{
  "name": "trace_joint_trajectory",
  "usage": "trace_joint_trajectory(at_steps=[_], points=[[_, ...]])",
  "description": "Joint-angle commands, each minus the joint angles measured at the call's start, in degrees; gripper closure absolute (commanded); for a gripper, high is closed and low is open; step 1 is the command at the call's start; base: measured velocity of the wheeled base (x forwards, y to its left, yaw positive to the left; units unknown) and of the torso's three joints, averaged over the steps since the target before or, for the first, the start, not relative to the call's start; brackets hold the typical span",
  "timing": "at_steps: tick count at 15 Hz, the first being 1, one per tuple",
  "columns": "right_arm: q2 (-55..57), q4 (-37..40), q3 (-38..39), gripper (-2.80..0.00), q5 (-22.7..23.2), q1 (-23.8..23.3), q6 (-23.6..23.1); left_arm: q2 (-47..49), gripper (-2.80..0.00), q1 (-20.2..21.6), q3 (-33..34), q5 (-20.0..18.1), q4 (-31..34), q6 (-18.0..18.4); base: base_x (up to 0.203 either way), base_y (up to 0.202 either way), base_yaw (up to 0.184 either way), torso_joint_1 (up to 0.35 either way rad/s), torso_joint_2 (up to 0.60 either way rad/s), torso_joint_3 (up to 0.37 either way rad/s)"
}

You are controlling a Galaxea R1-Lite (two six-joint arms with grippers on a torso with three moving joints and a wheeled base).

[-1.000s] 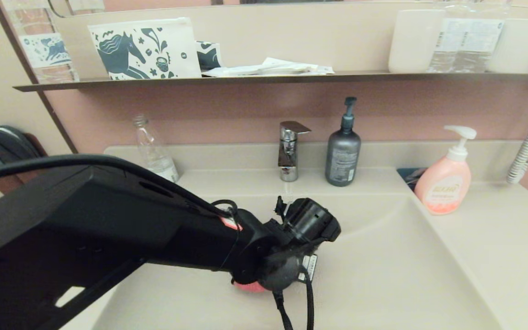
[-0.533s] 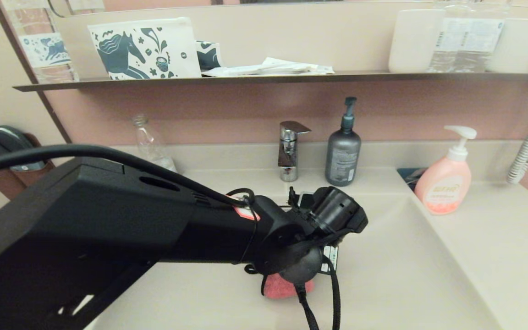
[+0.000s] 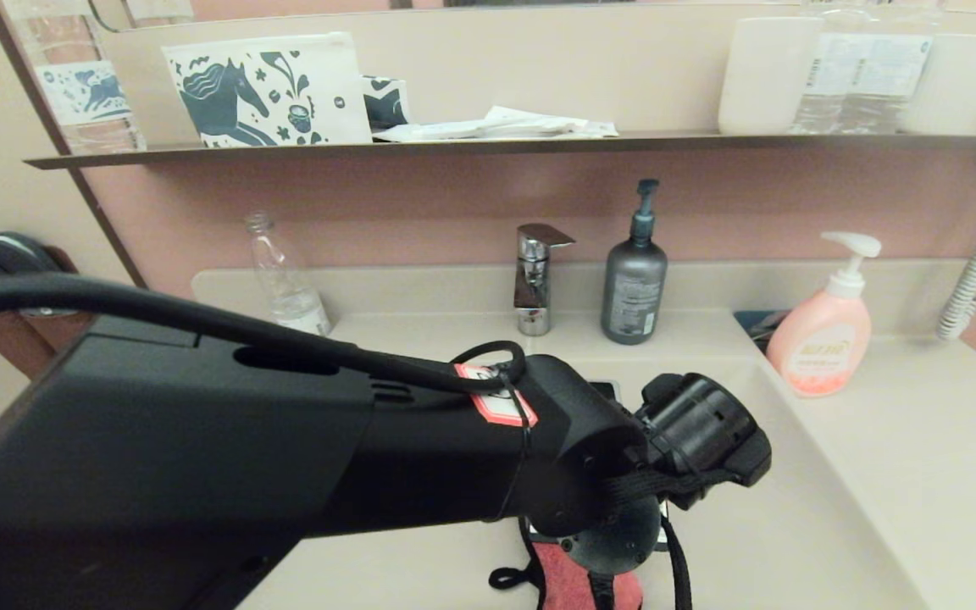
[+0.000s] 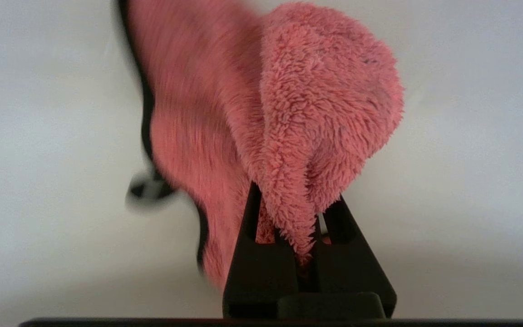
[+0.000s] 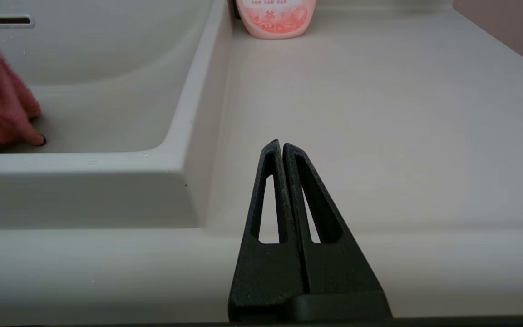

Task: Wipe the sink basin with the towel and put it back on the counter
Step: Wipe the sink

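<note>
- left gripper [image 4: 304, 213] clamped on a fold of the coral-pink towel [image 4: 288, 113], down inside the sink basin [image 3: 751, 525]
- towel hangs from the gripper against the basin floor, black trim showing
- right gripper [image 5: 282, 147] parked, closed on nothing, low over the counter [image 5: 379, 113] right of the basin
- pink soap pump bottle [image 3: 823, 335] on the counter's back right

The towel [image 3: 577, 585] lies in the sink basin [image 3: 776, 525] — faucet [image 3: 535, 280] behind, counter [image 3: 920, 440] to its right.
</note>
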Motion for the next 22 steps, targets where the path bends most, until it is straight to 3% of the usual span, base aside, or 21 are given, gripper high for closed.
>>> trace_joint_trajectory(at_steps=[1,9,14,17,20,22], points=[[0.1,0.0,0.0,0.0,0.0,0.0,0.0,0.1,0.0,-0.7,0.5,-0.5,5.5,-3.0,0.0,0.0,0.0,0.0,0.0,0.0],[0.1,0.0,0.0,0.0,0.0,0.0,0.0,-0.5,0.0,1.2,12.5,-3.9,9.6,-2.3,0.0,0.0,0.0,0.0,0.0,0.0],[0.1,0.0,0.0,0.0,0.0,0.0,0.0,-2.2,0.0,8.1,17.2,-3.5,9.7,7.9,0.0,0.0,0.0,0.0,0.0,0.0],[0.1,0.0,0.0,0.0,0.0,0.0,0.0,-3.2,0.0,13.7,17.4,-2.5,9.3,16.6,0.0,0.0,0.0,0.0,0.0,0.0],[0.1,0.0,0.0,0.0,0.0,0.0,0.0,-3.9,0.0,18.5,17.6,-0.5,3.8,25.0,0.0,0.0,0.0,0.0,0.0,0.0],[0.1,0.0,0.0,0.0,0.0,0.0,0.0,-4.1,0.0,20.3,17.5,0.6,-0.9,27.5,0.0,0.0,0.0,0.0,0.0,0.0]])
